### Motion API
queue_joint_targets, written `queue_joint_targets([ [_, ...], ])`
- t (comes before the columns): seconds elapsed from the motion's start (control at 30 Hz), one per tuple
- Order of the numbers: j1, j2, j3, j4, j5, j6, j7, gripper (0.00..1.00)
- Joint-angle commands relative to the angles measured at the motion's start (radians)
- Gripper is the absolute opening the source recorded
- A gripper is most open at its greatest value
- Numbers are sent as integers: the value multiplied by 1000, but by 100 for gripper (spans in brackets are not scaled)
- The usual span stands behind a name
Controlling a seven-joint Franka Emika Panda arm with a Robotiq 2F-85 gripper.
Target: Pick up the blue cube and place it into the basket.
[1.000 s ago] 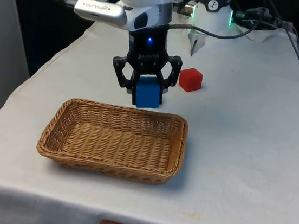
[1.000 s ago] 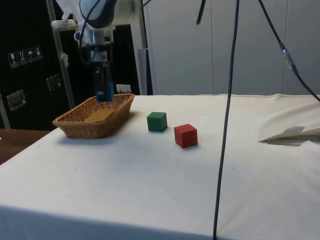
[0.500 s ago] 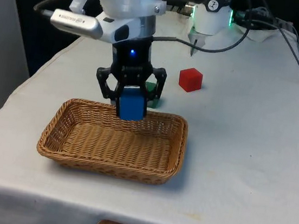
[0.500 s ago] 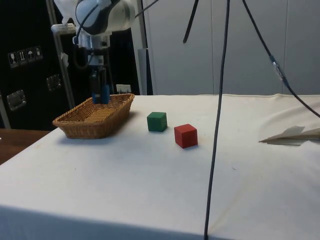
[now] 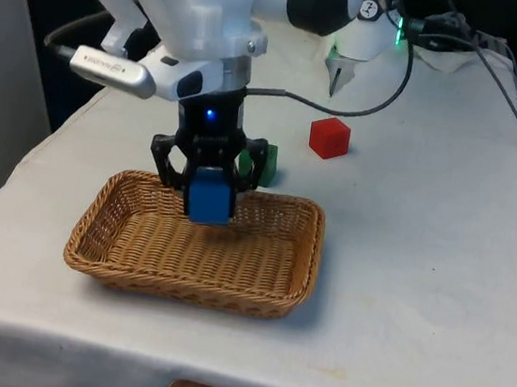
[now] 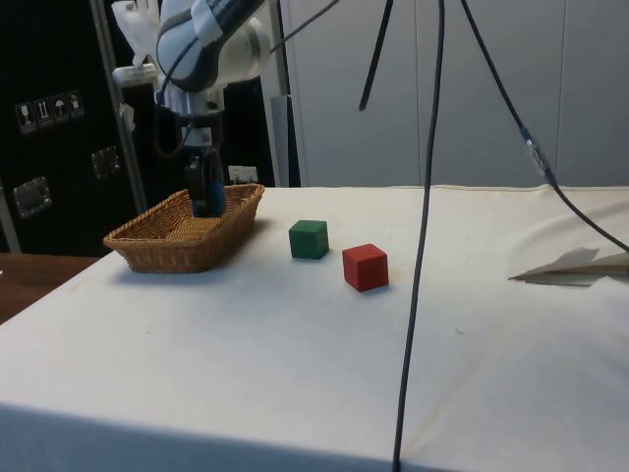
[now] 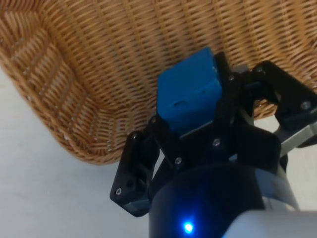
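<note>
My gripper [image 5: 209,197] is shut on the blue cube [image 5: 209,199] and holds it over the far part of the wicker basket [image 5: 137,264], just above the woven floor. From the side, the gripper [image 6: 206,197] hangs inside the basket's [image 6: 157,246] rim with the blue cube [image 6: 207,193] between the fingers. In the wrist view the blue cube [image 7: 188,94] sits clamped between the black fingers, with the basket's weave [image 7: 99,59] beneath it.
A green cube [image 5: 264,165] stands just behind the basket's far rim; in the side view the green cube [image 6: 309,239] is clear of the basket. A red cube [image 5: 329,137] lies farther back, towards the front view's right. Cables hang across the side view.
The gripper has carried the blue cube from the basket's far rim towards the front view's left and lower, so it now hangs over the inside of the basket. The green cube has come into sight.
</note>
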Motion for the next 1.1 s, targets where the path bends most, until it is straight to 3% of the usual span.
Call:
queue_joint_targets([
  [0.0,-2,10,-2,5,3,7,8,1],
  [0.3,0,41,-14,4,1,35,51,1],
  [0.47,8,57,-23,14,-6,43,89,1],
  [0.5,2,49,-15,1,0,49,75,1],
  [0.6,10,66,-27,30,-8,41,100,1],
  [0.73,8,74,-26,45,-1,47,101,1],
  [0.87,15,99,-41,85,-7,31,130,1],
  [1.07,15,101,-41,89,-6,34,133,1],
])
